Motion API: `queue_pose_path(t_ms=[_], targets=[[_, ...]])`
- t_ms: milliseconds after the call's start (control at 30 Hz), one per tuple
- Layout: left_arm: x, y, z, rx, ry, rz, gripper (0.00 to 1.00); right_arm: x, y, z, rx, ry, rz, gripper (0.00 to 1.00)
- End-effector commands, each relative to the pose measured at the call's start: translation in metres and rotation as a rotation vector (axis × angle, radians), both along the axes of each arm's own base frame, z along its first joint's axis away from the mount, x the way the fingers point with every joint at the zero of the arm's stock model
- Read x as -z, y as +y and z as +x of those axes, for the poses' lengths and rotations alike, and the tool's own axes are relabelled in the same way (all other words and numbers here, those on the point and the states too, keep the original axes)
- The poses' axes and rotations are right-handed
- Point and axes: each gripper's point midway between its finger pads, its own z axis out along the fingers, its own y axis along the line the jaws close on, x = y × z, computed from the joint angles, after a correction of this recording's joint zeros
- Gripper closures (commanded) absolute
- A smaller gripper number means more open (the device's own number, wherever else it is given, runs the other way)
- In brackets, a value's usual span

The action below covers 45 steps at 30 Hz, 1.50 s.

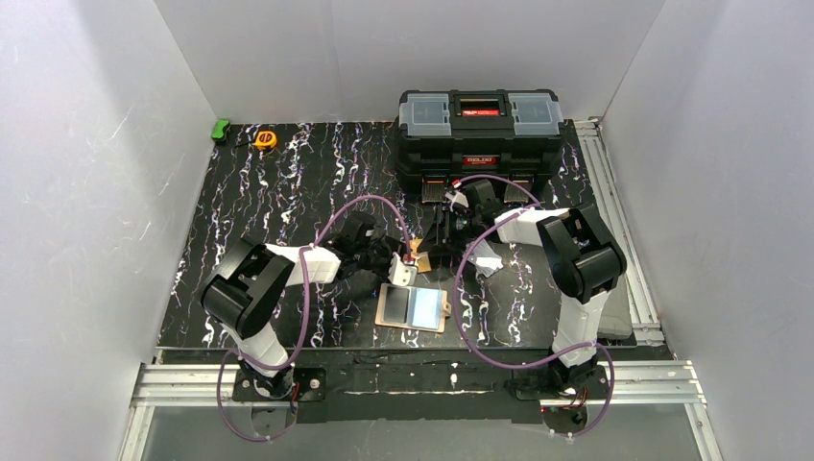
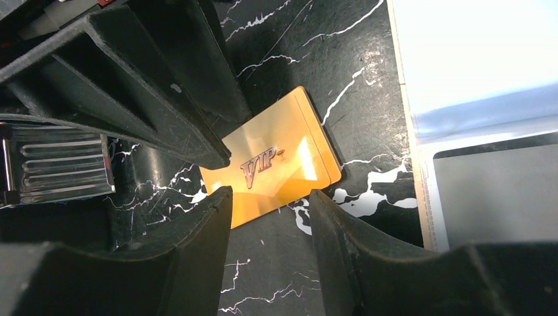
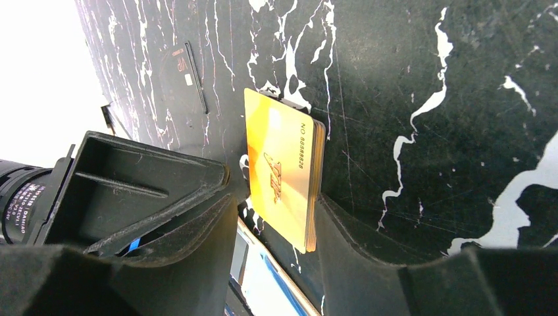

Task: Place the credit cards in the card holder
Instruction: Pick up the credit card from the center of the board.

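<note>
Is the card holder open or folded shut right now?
Open: the card holder lies spread flat, pale blue inside facing up.

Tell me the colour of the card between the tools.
The card is shiny orange-gold with dark VIP lettering, clearest in the left wrist view.

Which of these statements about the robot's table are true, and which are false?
1. The wallet lies open on the table. True.
2. The orange card is tucked inside the wallet. False: it is outside, beside the wallet.
3. The orange card reads VIP. True.
4. The toolbox stands at the near edge between the arms. False: it stands at the far edge.
5. The left gripper and right gripper are far from the card. False: both are at it.
</note>
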Motion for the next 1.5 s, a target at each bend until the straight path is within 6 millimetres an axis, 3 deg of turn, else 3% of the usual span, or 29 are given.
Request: queue_pose_path(t_ms=[0,733,1133,1333,1467], targets=[[-0.012,-0.011,0.007,0.014,-0.015,-0.039,0.55,0.037,-0.015,-0.007,0.021,0.045,-0.120,0.45],[-0.005,-0.005,0.010,-0.009,0.022,0.005,0.55,0.042,-0.022,-0.018,0.021,0.058,-0.128,0.45],[0.006,-0.019,0.000,0.035,0.081,-0.006,0.55,0.040,-0.022,-0.025,0.018,0.058,-0.097,0.45],[-0.016,-0.029,0.020,-0.036,0.031,-0.044,0.56,0.043,-0.025,-0.024,0.030,0.059,-0.112,0.45],[-0.037,-0.014,0.041,-0.102,0.022,-0.039,0.57,0.043,-0.026,-0.022,0.033,0.058,-0.111,0.45]])
